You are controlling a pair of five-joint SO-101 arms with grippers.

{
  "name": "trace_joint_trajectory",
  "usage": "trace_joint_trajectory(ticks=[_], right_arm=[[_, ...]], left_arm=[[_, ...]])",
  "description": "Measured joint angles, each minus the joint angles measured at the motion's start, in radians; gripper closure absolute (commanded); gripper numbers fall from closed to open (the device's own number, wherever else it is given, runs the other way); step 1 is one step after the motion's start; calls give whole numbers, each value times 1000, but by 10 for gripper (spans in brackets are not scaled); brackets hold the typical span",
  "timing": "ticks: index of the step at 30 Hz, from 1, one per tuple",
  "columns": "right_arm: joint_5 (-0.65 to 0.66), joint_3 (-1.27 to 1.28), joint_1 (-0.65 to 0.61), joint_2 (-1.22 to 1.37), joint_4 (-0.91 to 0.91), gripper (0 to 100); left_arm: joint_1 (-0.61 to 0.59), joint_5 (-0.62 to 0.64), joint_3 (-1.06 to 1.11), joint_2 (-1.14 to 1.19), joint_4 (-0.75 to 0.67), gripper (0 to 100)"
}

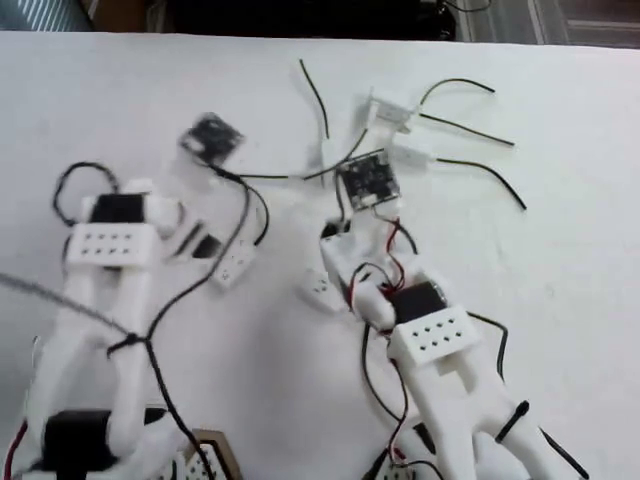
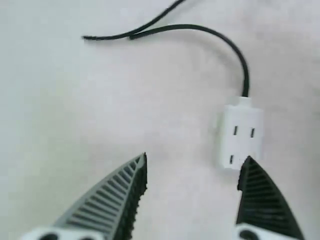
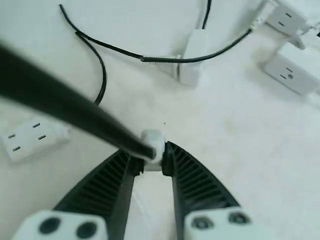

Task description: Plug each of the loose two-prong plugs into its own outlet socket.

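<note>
We are seeing left gripper (image 2: 192,175) spreading ribbed fingers (image 2: 125,195) wide, boxy white outlet (image 2: 240,135) lying beside one tip. We are watching right gripper (image 3: 152,155) pinching small white plug (image 3: 151,141), black cord (image 3: 65,105) trailing. Matte white table (image 1: 570,300) is stretching wide at right of high view.

High cam: fixed, off the arms, up above the near side of the table (image 1: 560,300), tilted down & fwd. Both arms rise from the lower edge of its frame, and the far table edge runs along the top. Wide & distant, whole work area in shot.

Left wrist cam: on the wrist, looks past left gripper (image 2: 192,172) almost straight down at the table, v close, w/ a socket block (image 2: 241,131) by one fingertip.

Right wrist cam: same mount, looks along right gripper (image 3: 152,150) w/ a plug (image 3: 151,142) clamped at the tips. Shallower slant, sees farther, out to a socket pair (image 3: 292,75) that high view has at far-middle. All 3 share the white table
</note>
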Motion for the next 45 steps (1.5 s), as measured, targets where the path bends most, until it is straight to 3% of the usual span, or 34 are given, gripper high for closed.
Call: trace_joint_trajectory(ticks=[8,14,21,31,45], right_arm=[[66,-71,-173,28,97,981],[98,-222,-301,204,124,981],[124,-292,-391,384,54,981],[127,-296,-428,546,-143,981],[130,-361,-404,669,-178,981]], left_arm=[[-293,163,114,-109,44,710],[-404,261,324,-153,-104,710],[-425,327,491,-199,-242,710],[-425,331,502,-206,-255,710],[-425,331,526,-212,-258,710]])
